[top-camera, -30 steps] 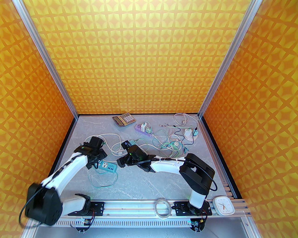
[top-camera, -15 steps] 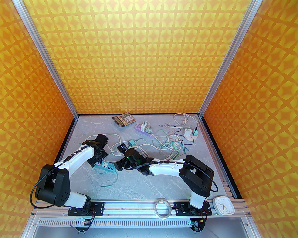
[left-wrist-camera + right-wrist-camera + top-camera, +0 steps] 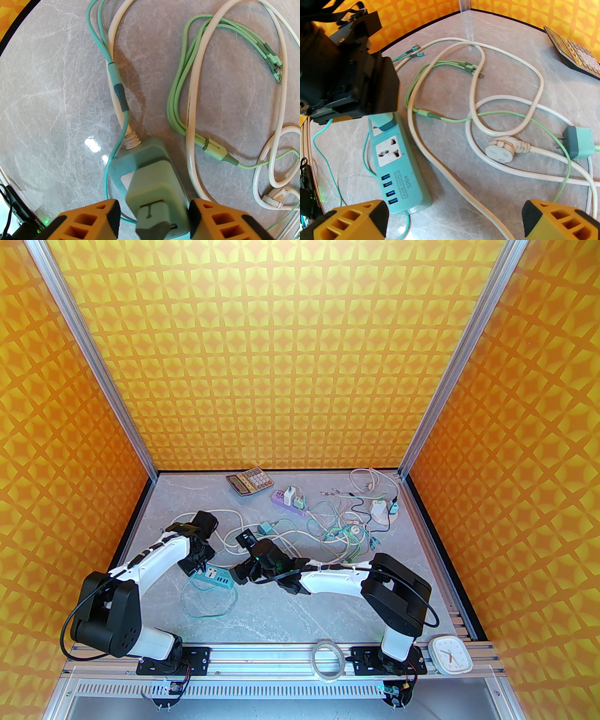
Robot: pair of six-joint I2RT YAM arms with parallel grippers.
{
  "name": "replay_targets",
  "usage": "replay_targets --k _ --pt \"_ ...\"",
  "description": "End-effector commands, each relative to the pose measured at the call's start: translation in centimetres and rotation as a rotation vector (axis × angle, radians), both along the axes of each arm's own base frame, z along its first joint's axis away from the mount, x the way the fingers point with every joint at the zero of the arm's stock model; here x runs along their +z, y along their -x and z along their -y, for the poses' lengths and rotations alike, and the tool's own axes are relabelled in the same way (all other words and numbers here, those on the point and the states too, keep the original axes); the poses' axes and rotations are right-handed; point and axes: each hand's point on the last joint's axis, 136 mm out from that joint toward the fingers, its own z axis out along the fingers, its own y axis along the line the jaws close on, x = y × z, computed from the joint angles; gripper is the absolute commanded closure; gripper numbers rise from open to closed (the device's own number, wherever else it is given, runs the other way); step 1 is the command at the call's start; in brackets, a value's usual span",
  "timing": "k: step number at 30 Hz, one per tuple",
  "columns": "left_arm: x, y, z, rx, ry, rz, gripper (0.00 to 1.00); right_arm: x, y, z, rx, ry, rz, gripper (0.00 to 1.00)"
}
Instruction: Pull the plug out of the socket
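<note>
Left pincer straddles the plug on the socket, not fully closed; right pincer is wide open, empty.

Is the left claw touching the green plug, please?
Cannot tell. Left wrist view: the left claw straddles the green plug; one finger stands clear, the other's edge is ambiguous.

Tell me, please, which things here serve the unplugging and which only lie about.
For the job: green plug, teal power strip, left gripper with jaws open around the plug.
Lying about: calculator, purple power strip, clock, tape roll, loose teal charger, white round plug.
</note>
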Motion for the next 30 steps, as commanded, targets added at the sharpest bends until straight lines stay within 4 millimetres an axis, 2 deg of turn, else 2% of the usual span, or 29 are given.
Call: replay_targets --k 1,4,6,11,13,14,16,17,19,21,24,25,30 --pt "-0.3 0.6 -0.3 0.012 -0.011 -0.006 0.55 1.1 1.1 -1.3 0.076 -0.054 0.025 0.05" --pt "-0.5 0.4 -0.2 0.012 -0.011 -0.008 0.57 1.4 1.4 -2.0 0.104 -0.089 0.015 0.1" --pt "-0.6 0.4 -0.2 0.004 -0.012 -0.012 0.65 1.5 1.8 -2.4 0.122 -0.107 0.008 0.1" --pt "0.0 -0.4 -0.5 -0.015 -0.01 0.022 0.7 1.4 1.7 -3.0 0.136 -0.113 0.005 0.08" --pt "0.1 -0.6 -0.7 -0.012 -0.008 0.031 0.69 1.2 1.9 -3.7 0.159 -0.127 -0.016 0.12" --pt "0.2 -0.7 -0.8 -0.01 -0.008 0.035 0.69 1.2 2.1 -4.2 0.176 -0.139 -0.032 0.16" --pt "0.1 -0.9 -0.8 -0.008 -0.004 0.046 0.71 0.5 2.6 -5.3 0.213 -0.155 -0.08 0.4" --pt "0.1 -0.9 -0.8 -0.007 -0.004 0.049 0.72 0.3 2.8 -5.8 0.224 -0.157 -0.097 0.48" --pt "-0.2 -0.7 -0.9 -0.003 -0.005 0.045 0.71 -0.3 3.0 -6.6 0.23 -0.165 -0.13 0.57" --pt "-0.3 -0.6 -0.9 0.001 -0.004 0.047 0.7 -0.8 3.2 -7.4 0.237 -0.175 -0.166 0.75" --pt "-0.5 -0.5 -0.9 0.004 0.002 0.052 0.71 -1.6 3.3 -8.8 0.241 -0.192 -0.224 0.95" --pt "-0.6 -0.4 -0.9 0.007 0.003 0.051 0.71 -2.0 3.3 -9.3 0.239 -0.197 -0.249 1.0" --pt "-0.8 -0.2 -0.8 0.008 0.011 0.048 0.71 -4.7 2.9 -11.0 0.207 -0.196 -0.347 1.0"
